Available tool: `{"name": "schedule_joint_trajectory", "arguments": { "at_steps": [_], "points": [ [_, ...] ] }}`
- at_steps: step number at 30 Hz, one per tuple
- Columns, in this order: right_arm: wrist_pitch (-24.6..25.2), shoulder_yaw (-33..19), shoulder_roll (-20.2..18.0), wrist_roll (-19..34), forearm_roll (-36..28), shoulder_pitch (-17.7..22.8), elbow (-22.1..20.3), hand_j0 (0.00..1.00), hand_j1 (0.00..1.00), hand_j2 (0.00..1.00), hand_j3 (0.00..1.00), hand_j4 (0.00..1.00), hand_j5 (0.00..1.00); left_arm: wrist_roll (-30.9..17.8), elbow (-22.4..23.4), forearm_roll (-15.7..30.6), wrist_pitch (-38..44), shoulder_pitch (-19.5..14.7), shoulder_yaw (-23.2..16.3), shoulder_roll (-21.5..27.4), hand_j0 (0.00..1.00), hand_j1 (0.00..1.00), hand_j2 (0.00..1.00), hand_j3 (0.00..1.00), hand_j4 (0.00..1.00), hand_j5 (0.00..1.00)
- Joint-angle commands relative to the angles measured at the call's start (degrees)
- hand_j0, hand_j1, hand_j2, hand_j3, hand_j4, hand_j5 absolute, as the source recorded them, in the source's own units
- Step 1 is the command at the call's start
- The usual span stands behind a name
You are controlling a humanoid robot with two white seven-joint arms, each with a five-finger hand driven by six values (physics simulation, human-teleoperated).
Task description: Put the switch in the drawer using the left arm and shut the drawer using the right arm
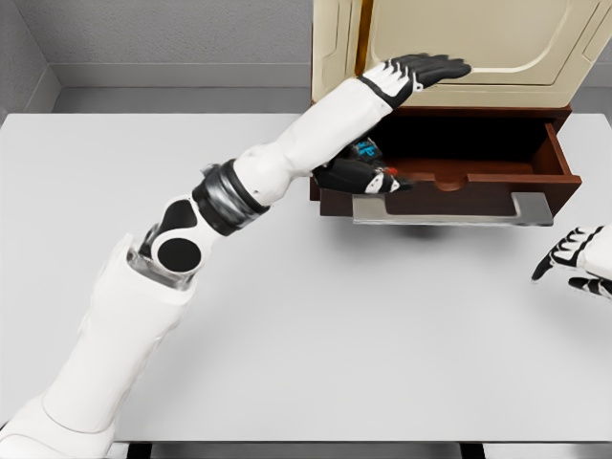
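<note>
Switch point(366, 170), a dark console with blue and red ends, lay at the left front corner of the open wooden drawer point(550, 177), partly hidden under the left hand. The left hand point(421, 71) reached past and above it, fingers flat and holding nothing. The right hand point(579, 260) hovered over the grey table point(382, 325), fingers loosely spread.
</note>
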Motion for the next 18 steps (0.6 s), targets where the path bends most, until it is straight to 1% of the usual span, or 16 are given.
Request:
{"name": "schedule_joint_trajectory", "arguments": {
  "at_steps": [1,3,4,5,6,7,9,10,11,12,13,14,15,16,17,18],
  "points": [
    [0.07,0.09,0.25,-0.02,-0.05,0.00,0.06,0.60,0.60,0.60,0.60,0.60,0.60,0.04,-3.10,0.49,-10.46,0.09,0.69,8.21,1.00,1.00,1.00,1.00,1.00,1.00],
    [0.07,0.18,0.33,-0.02,-0.05,-0.44,0.06,0.61,0.61,0.61,0.61,0.61,0.61,0.13,-3.10,0.58,-10.57,0.53,5.26,14.45,1.00,1.00,1.00,1.00,1.00,1.00],
    [0.07,0.18,0.33,-0.02,-0.05,-0.44,0.15,0.61,0.61,0.61,0.61,0.61,0.61,0.13,-3.10,0.57,-10.57,2.72,9.21,16.83,1.00,1.00,1.00,1.00,1.00,1.00],
    [0.07,0.26,0.33,-0.10,0.04,-0.44,0.15,0.61,0.61,0.61,0.61,0.61,0.61,0.13,-3.10,0.49,-10.57,4.13,12.38,17.97,1.00,1.00,1.00,1.00,1.00,1.00],
    [0.07,0.35,0.33,-0.10,0.13,-0.44,0.15,0.61,0.61,0.61,0.61,0.61,0.61,0.13,-3.10,0.49,-10.57,6.41,16.60,19.55,1.00,1.00,1.00,1.00,1.00,1.00],
    [0.07,0.35,0.33,-0.10,0.13,-0.44,0.41,0.62,0.62,0.62,0.62,0.62,0.62,0.13,-3.10,0.49,-10.57,8.61,19.67,20.87,1.00,1.00,1.00,1.00,1.00,1.00],
    [0.07,0.35,0.33,-0.10,0.13,-0.44,0.59,0.62,0.62,0.62,0.62,0.62,0.62,0.04,-3.01,0.40,-10.57,12.21,22.40,24.83,1.00,1.00,1.00,1.00,1.00,1.00],
    [0.07,0.44,0.42,-0.10,0.13,-0.44,0.59,0.62,0.62,0.62,0.62,0.62,0.62,0.04,-2.66,0.40,-10.57,13.97,23.89,25.71,1.00,1.00,1.00,1.00,1.00,1.00],
    [0.07,0.44,0.51,-0.10,0.21,-0.79,0.50,0.61,0.61,0.61,0.61,0.61,0.61,-0.04,-1.79,0.40,-10.57,15.64,26.35,26.32,1.00,1.00,1.00,1.00,1.00,1.00],
    [0.07,0.53,1.21,-0.10,0.21,-0.88,0.41,0.61,0.61,0.61,0.61,0.61,0.61,-0.13,-0.38,0.05,-10.57,18.10,27.15,28.60,1.00,1.00,1.00,1.00,1.00,1.00],
    [0.07,0.53,1.30,-0.10,0.21,-0.97,0.24,0.61,0.61,0.61,0.61,0.61,0.61,-0.13,2.60,-0.30,-10.57,18.37,27.15,30.80,1.00,1.00,1.00,1.00,1.00,1.00],
    [0.07,0.62,1.39,-0.10,0.30,-1.14,0.15,0.61,0.61,0.61,0.61,0.61,0.61,-0.22,4.89,-1.62,-10.57,18.37,27.24,31.07,1.00,1.00,1.00,1.00,1.00,1.00],
    [0.07,0.62,1.83,-0.10,0.30,-1.14,0.06,0.61,0.61,0.61,0.61,0.61,0.61,-1.01,7.79,-5.83,-10.57,18.37,27.50,31.07,1.00,1.00,1.00,1.00,1.00,1.00],
    [0.07,0.62,2.09,-0.10,0.30,-1.14,0.06,0.61,0.61,0.61,0.61,0.61,0.61,-2.50,9.37,-8.04,-10.57,18.81,28.20,30.46,1.00,1.00,1.00,1.00,1.00,1.00],
    [0.07,0.62,2.62,-0.10,0.30,-1.23,0.15,0.61,0.61,0.61,0.61,0.61,0.61,-4.26,10.96,-8.13,-10.57,20.21,29.26,30.28,1.00,1.00,1.00,1.00,1.00,1.00],
    [0.07,0.62,2.71,-0.10,0.48,-1.41,0.24,0.61,0.61,0.61,0.61,0.61,0.61,-6.02,11.49,-8.04,-10.57,21.35,31.71,29.75,1.00,1.00,1.00,1.00,1.00,1.00]
  ]
}}
